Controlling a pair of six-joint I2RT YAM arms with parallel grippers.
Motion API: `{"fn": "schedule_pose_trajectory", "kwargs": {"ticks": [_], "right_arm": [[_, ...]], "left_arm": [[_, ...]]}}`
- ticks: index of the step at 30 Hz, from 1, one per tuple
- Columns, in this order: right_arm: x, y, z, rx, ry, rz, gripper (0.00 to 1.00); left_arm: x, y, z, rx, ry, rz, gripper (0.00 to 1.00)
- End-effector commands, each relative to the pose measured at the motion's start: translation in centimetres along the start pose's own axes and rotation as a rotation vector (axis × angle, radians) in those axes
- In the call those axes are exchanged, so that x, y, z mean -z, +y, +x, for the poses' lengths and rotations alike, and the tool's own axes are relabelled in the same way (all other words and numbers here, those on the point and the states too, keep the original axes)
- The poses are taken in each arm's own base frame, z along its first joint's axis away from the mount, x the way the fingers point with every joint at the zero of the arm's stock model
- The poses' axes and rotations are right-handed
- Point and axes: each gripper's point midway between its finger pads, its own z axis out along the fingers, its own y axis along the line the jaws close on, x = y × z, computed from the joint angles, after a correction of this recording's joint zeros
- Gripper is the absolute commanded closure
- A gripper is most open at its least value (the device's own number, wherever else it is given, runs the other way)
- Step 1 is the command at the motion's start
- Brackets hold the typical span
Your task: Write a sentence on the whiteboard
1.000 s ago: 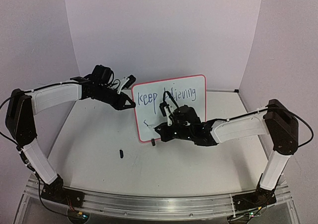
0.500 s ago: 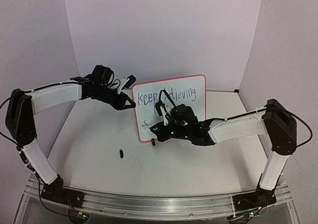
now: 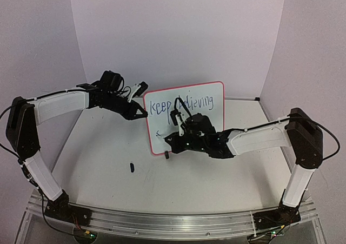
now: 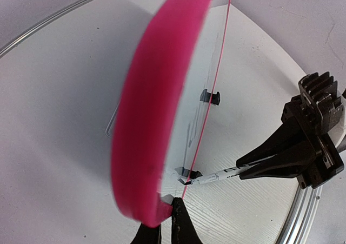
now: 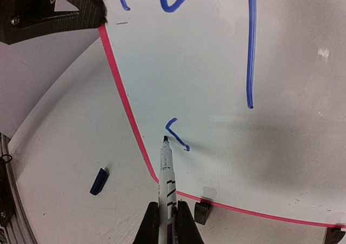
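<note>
The whiteboard [image 3: 215,118] stands upright on the table [image 3: 102,146], near the middle and closer to the far edge. The left gripper [image 3: 141,113] is pressed together on the board's left edge and pinches the red border. The right gripper [image 5: 166,218] pinches a marker [image 5: 166,171]. Its tip is at the board's lower left corner, just beside a small blue stroke [image 5: 177,134]. Higher up, the sentence [image 3: 162,105] reads "keep believing". A small dark cap [image 3: 131,167] lies on the table in front of the board's left corner.
</note>
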Motion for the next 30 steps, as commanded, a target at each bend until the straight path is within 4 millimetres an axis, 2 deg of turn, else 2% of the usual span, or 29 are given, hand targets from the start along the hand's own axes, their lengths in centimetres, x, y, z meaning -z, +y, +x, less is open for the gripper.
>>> {"fn": "schedule_pose_trajectory", "kwargs": {"ticks": [1,15,30], "right_arm": [[-0.3,-0.3,-0.3,-0.009,-0.007,0.032,1.00],[0.0,-1.4,0.1,-0.021,-0.002,0.092,1.00],[1.1,-1.8,-1.0,-0.018,-0.036,0.123,1.00]], "left_arm": [[-1.6,0.5,5.1,0.031,0.188,-0.039,1.00],[-1.7,0.4,5.2,0.030,0.192,-0.040,1.00],[-1.6,0.5,5.2,0.031,0.191,-0.042,1.00]]}}
